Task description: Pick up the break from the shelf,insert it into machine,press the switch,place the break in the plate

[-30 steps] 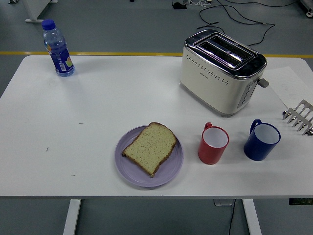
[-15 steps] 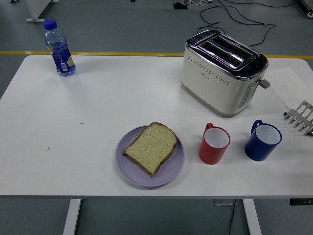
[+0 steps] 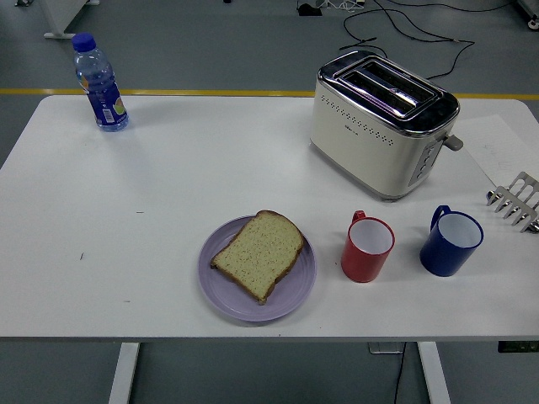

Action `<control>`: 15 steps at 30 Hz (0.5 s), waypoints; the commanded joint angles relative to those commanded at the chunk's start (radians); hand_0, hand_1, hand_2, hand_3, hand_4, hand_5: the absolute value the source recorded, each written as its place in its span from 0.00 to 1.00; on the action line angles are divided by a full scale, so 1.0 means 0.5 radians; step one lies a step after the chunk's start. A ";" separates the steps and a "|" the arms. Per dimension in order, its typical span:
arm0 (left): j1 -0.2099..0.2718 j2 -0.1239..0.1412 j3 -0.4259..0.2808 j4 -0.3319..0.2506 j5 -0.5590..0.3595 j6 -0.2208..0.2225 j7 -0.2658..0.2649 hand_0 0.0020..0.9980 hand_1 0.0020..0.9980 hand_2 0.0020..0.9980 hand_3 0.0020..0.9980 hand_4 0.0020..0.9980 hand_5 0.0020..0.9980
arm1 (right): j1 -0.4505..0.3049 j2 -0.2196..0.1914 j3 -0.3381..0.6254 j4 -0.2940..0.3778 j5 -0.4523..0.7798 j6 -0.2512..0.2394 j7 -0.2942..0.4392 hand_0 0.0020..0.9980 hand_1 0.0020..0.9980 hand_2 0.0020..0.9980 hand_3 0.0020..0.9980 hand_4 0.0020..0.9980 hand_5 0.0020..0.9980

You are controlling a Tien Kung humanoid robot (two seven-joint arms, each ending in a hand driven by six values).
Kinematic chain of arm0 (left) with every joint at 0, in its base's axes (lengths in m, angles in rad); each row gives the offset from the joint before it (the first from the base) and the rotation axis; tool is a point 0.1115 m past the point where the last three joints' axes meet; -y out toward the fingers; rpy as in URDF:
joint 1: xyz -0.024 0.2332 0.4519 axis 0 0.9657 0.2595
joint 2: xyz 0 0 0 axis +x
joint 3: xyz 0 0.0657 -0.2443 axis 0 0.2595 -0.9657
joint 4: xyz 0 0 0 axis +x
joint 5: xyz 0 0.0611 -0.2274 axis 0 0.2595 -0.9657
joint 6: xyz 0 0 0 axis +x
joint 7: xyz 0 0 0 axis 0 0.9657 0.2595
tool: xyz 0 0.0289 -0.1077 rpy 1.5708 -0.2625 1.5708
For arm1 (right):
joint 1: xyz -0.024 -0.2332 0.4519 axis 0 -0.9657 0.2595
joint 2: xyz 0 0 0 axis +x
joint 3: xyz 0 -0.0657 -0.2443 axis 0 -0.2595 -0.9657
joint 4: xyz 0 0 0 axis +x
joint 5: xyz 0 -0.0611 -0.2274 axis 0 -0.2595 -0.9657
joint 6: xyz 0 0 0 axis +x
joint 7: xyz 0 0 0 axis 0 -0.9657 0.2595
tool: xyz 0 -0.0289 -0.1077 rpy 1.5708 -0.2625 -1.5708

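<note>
I see bread slice (image 3: 258,252) flat on purple plate (image 3: 221,296) near bench (image 3: 168,194) front edge; toaster (image 3: 383,122) toward far right, slots empty; neither robot hand visible, state unknowable.

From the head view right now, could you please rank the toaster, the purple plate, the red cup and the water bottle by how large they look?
1. Toaster
2. Purple plate
3. Red cup and water bottle: they look similar, and the bottle stands farther from the camera, so I won't rank them.
</note>
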 joint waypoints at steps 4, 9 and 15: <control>0.001 0.001 -0.008 0.000 0.013 -0.001 0.000 0.66 0.59 0.60 0.60 0.32 0.94 | -0.019 0.005 0.006 -0.069 0.012 0.030 -0.008 0.76 0.70 0.71 0.65 0.50 0.32; 0.003 0.003 -0.010 0.000 0.013 0.001 -0.003 0.66 0.59 0.60 0.60 0.32 0.94 | -0.046 0.013 0.008 -0.119 0.021 0.041 -0.016 0.76 0.70 0.71 0.65 0.50 0.32; 0.007 0.005 -0.007 0.000 0.023 -0.003 -0.003 0.66 0.59 0.60 0.60 0.32 0.94 | -0.073 0.026 0.008 -0.172 0.038 0.050 -0.021 0.76 0.70 0.71 0.65 0.50 0.32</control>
